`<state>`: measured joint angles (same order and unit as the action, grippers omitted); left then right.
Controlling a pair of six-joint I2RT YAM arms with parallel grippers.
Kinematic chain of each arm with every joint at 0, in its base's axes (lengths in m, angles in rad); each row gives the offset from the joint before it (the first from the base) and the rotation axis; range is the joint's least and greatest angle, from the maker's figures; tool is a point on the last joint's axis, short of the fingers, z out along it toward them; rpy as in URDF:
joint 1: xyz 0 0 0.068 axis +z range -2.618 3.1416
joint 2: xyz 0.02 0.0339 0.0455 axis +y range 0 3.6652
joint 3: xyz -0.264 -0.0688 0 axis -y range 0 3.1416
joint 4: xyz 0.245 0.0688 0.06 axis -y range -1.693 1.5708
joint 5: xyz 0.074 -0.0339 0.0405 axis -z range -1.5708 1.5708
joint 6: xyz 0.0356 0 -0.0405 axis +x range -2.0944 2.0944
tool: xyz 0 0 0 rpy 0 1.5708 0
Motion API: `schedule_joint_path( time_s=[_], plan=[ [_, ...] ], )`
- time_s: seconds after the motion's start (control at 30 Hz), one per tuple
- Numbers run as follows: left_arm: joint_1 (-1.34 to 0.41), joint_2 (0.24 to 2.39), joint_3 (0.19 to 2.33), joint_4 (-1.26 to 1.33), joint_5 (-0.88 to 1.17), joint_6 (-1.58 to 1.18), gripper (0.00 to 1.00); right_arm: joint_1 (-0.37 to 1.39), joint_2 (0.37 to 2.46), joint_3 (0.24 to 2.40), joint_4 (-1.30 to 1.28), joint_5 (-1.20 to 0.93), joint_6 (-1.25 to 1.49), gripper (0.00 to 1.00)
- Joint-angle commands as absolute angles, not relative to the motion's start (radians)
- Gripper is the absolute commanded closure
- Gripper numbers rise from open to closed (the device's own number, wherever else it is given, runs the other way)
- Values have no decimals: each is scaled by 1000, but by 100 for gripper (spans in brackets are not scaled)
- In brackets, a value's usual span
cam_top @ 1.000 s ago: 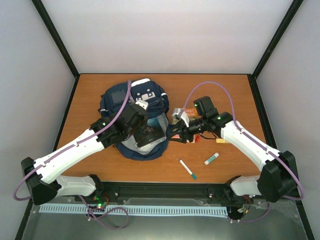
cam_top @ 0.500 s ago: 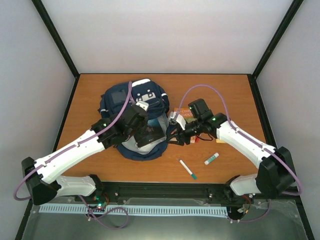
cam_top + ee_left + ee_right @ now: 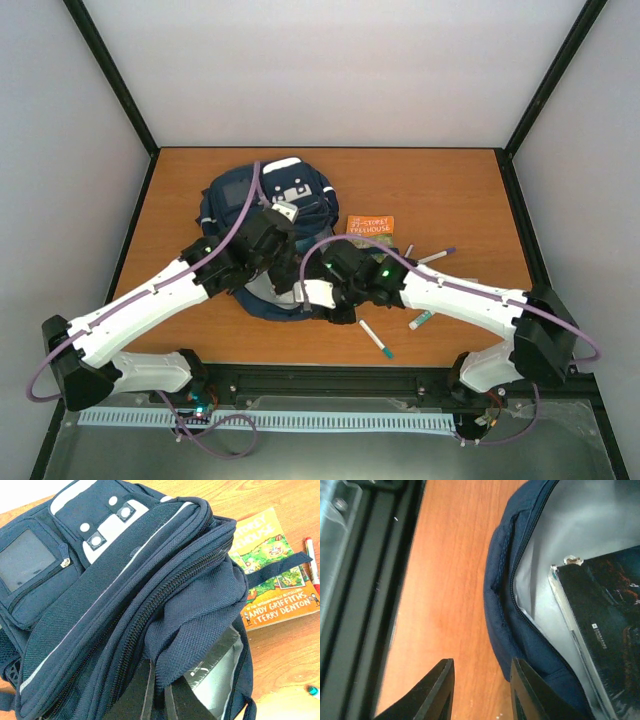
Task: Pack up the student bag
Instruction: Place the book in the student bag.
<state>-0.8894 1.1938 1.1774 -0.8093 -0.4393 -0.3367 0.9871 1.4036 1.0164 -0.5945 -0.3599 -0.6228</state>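
The student bag [image 3: 235,195], soft woven navy cloth, lies on the wooden surface [image 3: 450,180], left of its middle. The top view hides its inside; the right wrist view shows a shiny dark book [image 3: 605,615] there. The left claw [image 3: 159,692] pinches the bag's cloth; the right claw [image 3: 481,667] is spread beside its rim.

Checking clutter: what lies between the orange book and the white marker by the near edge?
The right arm crosses between the book and the marker; the top view shows it.

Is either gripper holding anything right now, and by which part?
Left gripper pinches the student bag by the fabric lip of its open main compartment. Right gripper is open, holding nothing.
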Motion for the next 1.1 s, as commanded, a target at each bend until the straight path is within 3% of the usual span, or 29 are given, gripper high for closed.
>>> schedule_joint_path(
  time_s=[0.0,0.63,0.77,1.07],
  plan=[
    [-882,1169,1250,-757,-421,-370,99,1058,1450,1029,-530,-141,-749,67],
    [-882,1093,1233,-810,-454,-403,99,1087,1622,1089,-329,76,-933,74],
    [-882,1086,1236,-813,-463,-393,99,1087,1664,1097,-286,121,-978,70],
    [-882,1089,1229,-813,-439,-393,99,1087,1743,1107,-276,125,-1008,52]
  ],
)
